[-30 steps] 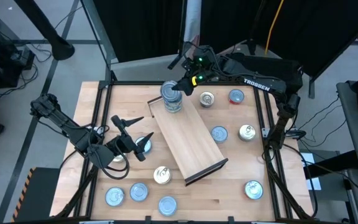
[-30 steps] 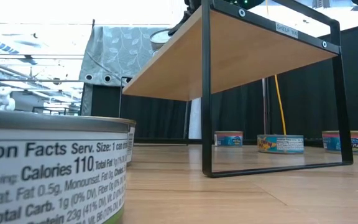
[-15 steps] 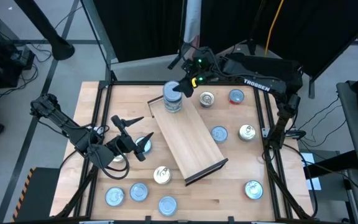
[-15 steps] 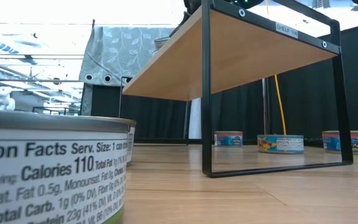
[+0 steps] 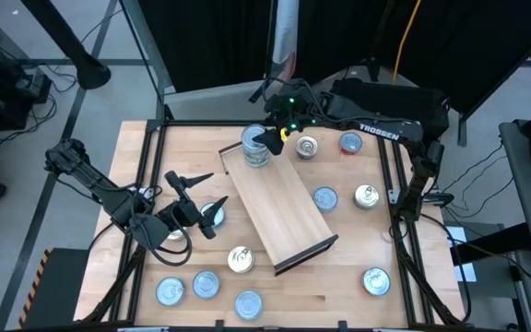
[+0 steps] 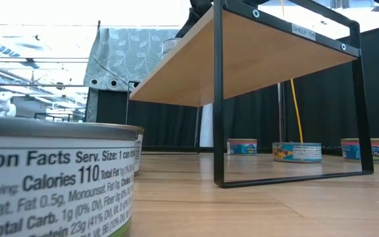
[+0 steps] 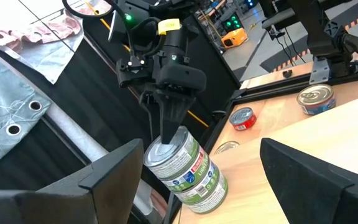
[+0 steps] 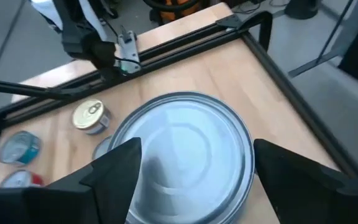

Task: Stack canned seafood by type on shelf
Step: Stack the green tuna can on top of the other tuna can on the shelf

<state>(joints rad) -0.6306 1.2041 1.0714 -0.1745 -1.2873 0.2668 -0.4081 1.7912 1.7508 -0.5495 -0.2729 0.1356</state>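
Wooden counter is strewn with loose tins around the shelf (image 5: 279, 210), at whose far end a stack (image 5: 255, 148) is straddled by the right gripper (image 5: 267, 142), jaws spread, left gripper (image 5: 195, 198) likewise open; rigid, slick tins are best held across the rim.

Right end effector (image 5: 267, 140) open; left end effector (image 5: 194, 177) open.

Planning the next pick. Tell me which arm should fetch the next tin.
Probably left. The left gripper hangs open high above the table, while the right gripper sits at the stack on the shelf.
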